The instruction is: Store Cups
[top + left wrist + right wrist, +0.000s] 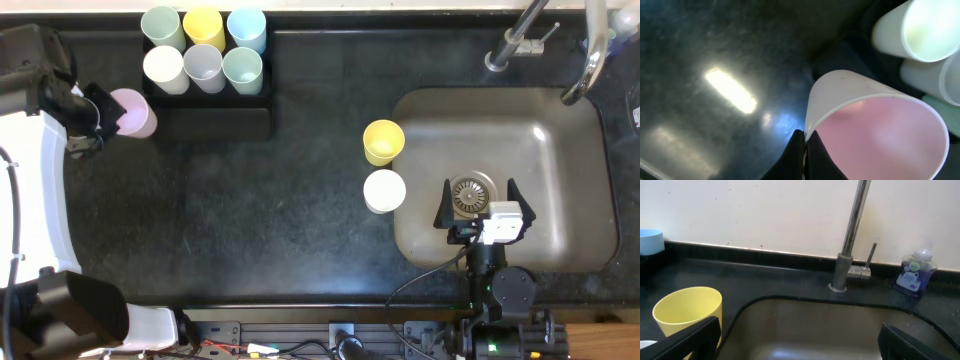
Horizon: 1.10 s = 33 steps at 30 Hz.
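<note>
The left arm [35,200] stretches up the left side of the counter [250,220] and bends in toward its far-left corner. There the left gripper [98,115] is closed on the pink cup [135,112]. In the left wrist view its fingers [801,155] pinch the cup's wall at the rim, and the cup's mouth is turned toward the camera. The pink cup is just beside the left end of the black tray [225,122], about level with the tray's empty near part. Whether it touches the counter cannot be told. The stored cups, six in all, stand upright in two rows of three in the far part of the tray. The right arm [490,270] is folded close to its base. The right gripper [480,205] is over the sink [560,130], beside the drain [472,190], its fingers spread wide with nothing between them, pointed toward the faucet [850,245]. A yellow cup [383,141] and a white cup [384,190] stand upright on the counter at the sink's left rim. They are close together, the yellow one farther from the arms. Both are near the right gripper on its left side and well apart from the tray and the pink cup.
</note>
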### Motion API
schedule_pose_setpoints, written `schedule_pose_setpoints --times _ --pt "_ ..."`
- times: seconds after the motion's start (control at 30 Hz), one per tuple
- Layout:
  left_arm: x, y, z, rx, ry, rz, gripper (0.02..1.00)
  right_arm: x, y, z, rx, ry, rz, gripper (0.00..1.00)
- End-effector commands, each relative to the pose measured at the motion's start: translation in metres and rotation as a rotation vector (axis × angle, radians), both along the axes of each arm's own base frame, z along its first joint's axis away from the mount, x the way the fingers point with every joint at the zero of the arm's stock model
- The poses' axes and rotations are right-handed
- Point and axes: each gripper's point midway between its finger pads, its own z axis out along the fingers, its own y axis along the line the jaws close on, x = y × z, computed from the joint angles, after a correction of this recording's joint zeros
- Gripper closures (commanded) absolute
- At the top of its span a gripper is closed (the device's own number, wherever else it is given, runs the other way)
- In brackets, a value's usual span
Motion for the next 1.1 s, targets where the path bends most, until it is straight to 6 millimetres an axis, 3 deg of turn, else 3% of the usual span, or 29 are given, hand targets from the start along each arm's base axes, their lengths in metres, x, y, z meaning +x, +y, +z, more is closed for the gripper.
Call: schedule_pose_setpoints --times 0.03,0.53,1.1 --pt "0.009 -0.006 0.000 -0.042 -0.032 -0.023 0.985 0.000 -0.001 -0.004 -0.003 0.002 -0.003 0.003" --pt "0.032 -0.002 -0.039 -0.080 0.053 0.015 0.982 0.000 -0.001 -0.004 -0.003 0.002 -0.003 0.005" --pt "0.045 -0.003 -0.050 -0.103 0.037 0.012 0.985 0.000 -0.001 -0.004 -0.003 0.002 -0.003 0.005"
